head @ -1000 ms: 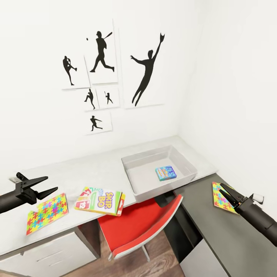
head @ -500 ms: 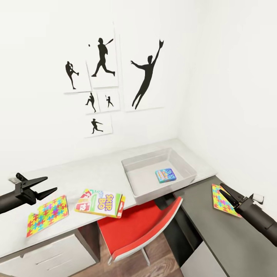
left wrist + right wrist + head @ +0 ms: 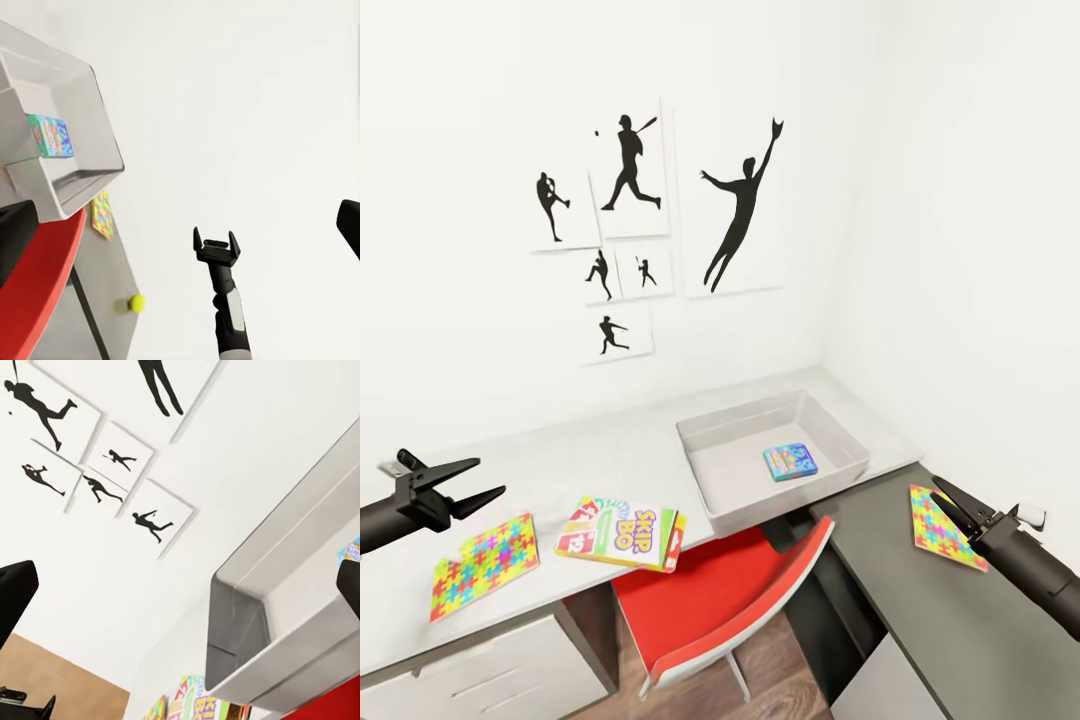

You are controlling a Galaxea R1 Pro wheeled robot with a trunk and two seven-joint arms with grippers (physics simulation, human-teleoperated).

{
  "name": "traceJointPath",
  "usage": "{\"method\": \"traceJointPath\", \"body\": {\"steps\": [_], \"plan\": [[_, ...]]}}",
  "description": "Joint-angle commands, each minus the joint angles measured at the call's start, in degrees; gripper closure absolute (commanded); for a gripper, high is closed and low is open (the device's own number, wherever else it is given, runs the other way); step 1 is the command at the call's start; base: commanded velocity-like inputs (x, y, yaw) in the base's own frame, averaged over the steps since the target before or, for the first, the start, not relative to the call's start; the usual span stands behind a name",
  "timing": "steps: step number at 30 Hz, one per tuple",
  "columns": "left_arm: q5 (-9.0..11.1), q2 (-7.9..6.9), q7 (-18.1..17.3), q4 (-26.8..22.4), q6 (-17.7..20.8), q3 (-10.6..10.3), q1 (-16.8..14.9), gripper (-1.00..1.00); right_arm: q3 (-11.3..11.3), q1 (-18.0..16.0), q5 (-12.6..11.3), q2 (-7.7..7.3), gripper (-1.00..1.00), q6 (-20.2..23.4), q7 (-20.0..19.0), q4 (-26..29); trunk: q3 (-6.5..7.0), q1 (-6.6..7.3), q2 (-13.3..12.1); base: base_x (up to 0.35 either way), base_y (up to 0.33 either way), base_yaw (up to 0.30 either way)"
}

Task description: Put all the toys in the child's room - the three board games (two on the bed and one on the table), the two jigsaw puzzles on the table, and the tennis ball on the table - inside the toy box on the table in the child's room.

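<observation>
Head view, from left to right: the left gripper (image 3: 472, 478) hangs over the near-left end of the pale grey table (image 3: 610, 450) with its 2 fingers spread apart and nothing between them. Just beside it a jigsaw puzzle (image 3: 484, 565) lies flat on the table, and next to that lies the Skip-Bo board game (image 3: 622, 532). A red chair (image 3: 715, 600) is tucked under the table edge. Farther right sits the light grey toy box (image 3: 830, 425), with the small blue board game (image 3: 791, 462) lying flat inside it. On the lower dark grey cabinet (image 3: 920, 600) lies a second jigsaw puzzle (image 3: 930, 520), and the right gripper (image 3: 945, 497) hovers just over it, fingers spread wide and holding nothing. In the left wrist view a yellow tennis ball (image 3: 136, 302) rests on that cabinet, well apart from the puzzle. Baseball silhouette posters (image 3: 630, 165) hang on the white wall.
</observation>
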State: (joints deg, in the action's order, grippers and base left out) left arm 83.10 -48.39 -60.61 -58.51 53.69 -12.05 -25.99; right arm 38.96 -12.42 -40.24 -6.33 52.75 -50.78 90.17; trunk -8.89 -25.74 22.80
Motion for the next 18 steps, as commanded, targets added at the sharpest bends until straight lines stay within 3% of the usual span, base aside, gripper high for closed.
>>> {"method": "traceJointPath", "body": {"steps": [1,18], "plan": [[0.3,-0.06,-0.15,0.06,0.25,-0.21,-0.11,-1.0,0.07,-0.06,0.07,0.0,-1.0,0.25,-0.19,0.01,-0.03,-0.04,0.12,0.0,0.0,0.0],[0.3,0.03,-0.13,0.06,0.28,-0.01,-0.11,-1.0,0.06,-0.06,0.07,0.0,-1.0,0.25,-0.14,-0.01,1.58,-0.04,0.12,0.0,0.0,0.0]]}}
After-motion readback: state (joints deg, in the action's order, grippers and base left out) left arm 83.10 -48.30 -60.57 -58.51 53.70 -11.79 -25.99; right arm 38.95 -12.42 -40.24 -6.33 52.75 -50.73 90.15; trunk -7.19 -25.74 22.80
